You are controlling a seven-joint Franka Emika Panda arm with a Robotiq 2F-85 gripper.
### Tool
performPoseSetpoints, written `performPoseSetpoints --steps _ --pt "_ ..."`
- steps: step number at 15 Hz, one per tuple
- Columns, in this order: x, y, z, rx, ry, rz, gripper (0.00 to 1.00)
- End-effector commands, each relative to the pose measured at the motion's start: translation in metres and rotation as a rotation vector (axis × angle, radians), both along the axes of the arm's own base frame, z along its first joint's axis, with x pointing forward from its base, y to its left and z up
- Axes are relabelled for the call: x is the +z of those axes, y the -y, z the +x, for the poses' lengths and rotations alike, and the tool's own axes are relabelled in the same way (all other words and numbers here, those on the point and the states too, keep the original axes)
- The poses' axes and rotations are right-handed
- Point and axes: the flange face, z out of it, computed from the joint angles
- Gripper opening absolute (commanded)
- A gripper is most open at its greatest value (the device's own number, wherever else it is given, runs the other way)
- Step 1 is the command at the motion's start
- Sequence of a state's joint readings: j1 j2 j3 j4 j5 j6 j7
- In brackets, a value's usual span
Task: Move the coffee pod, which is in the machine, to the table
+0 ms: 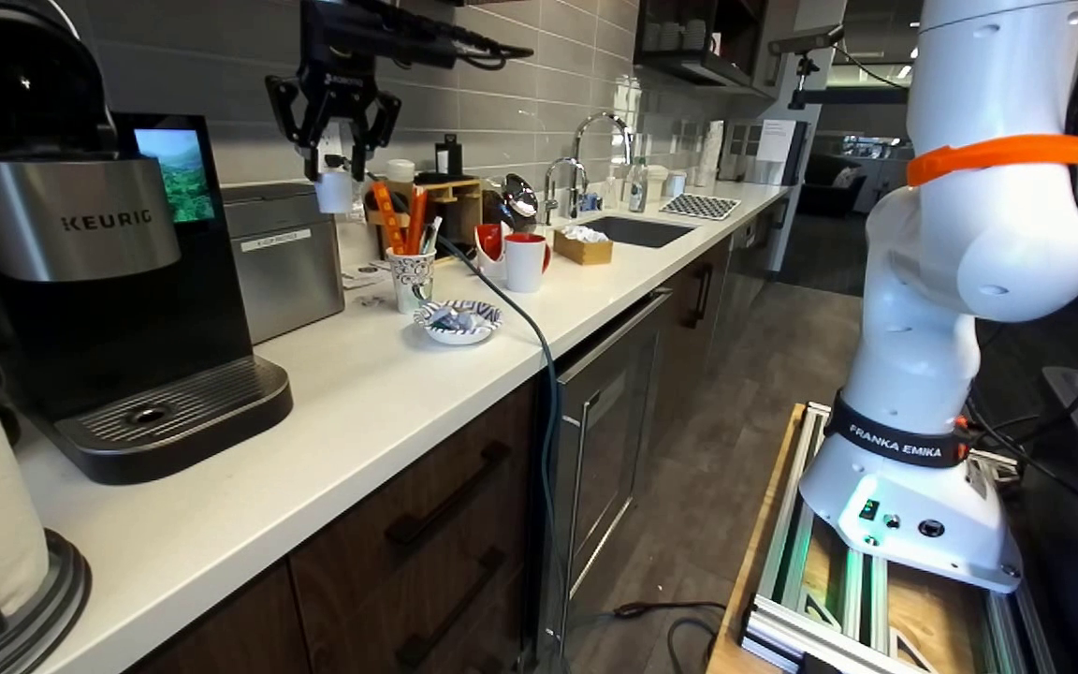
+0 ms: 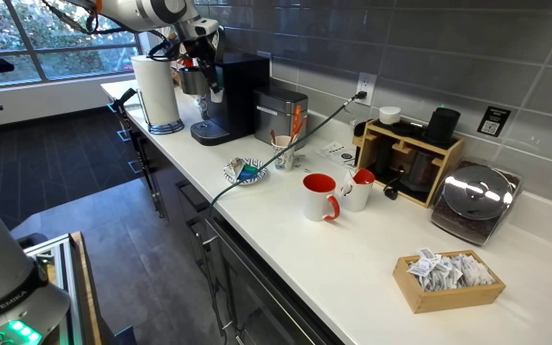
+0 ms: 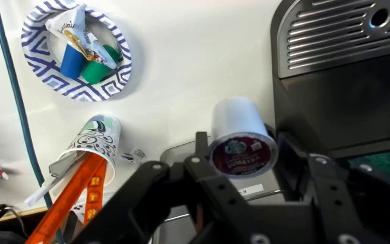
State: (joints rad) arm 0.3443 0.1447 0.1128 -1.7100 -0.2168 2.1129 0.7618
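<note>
The coffee pod is a small white cup with a dark red foil lid. It shows in the wrist view point(image 3: 238, 117) and in both exterior views point(image 1: 334, 193) point(image 2: 217, 96). My gripper point(image 1: 336, 168) is shut on it near the lid rim and holds it in the air, lid up. In the wrist view the pod sits between the fingertips point(image 3: 240, 145). The machine point(image 1: 118, 225), black with a silver band, stands beside the gripper with its top raised open. Its drip tray point(image 3: 333, 37) shows in the wrist view. The table point(image 1: 380, 402) is the pale countertop below the pod.
A silver box point(image 1: 286, 262) stands beside the machine. A paper cup of stirrers point(image 1: 411, 281) and a patterned bowl point(image 1: 458, 321) with pods and wrappers are nearby. Two red-lined mugs point(image 2: 319, 196) stand farther along. A cable point(image 2: 276, 155) crosses the counter. A paper towel roll point(image 2: 155, 91) stands beyond.
</note>
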Motion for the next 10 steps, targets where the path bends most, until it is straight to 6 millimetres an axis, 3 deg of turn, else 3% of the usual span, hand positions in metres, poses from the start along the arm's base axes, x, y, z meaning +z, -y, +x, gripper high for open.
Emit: performPoseSetpoints --steps 1,3,4,7,10 --pt "-0.003 0.003 0.000 -0.004 -0.004 0.002 0.54" --pt "-0.001 0.001 -0.004 0.001 -0.003 0.005 0.54" --pt "0.000 -0.004 -0.006 0.001 0.018 -0.003 0.29" --pt "-0.028 0.011 0.010 -0.077 0.024 -0.008 0.29" --pt "-0.072 0.042 0.025 -0.170 -0.017 -0.009 0.29"
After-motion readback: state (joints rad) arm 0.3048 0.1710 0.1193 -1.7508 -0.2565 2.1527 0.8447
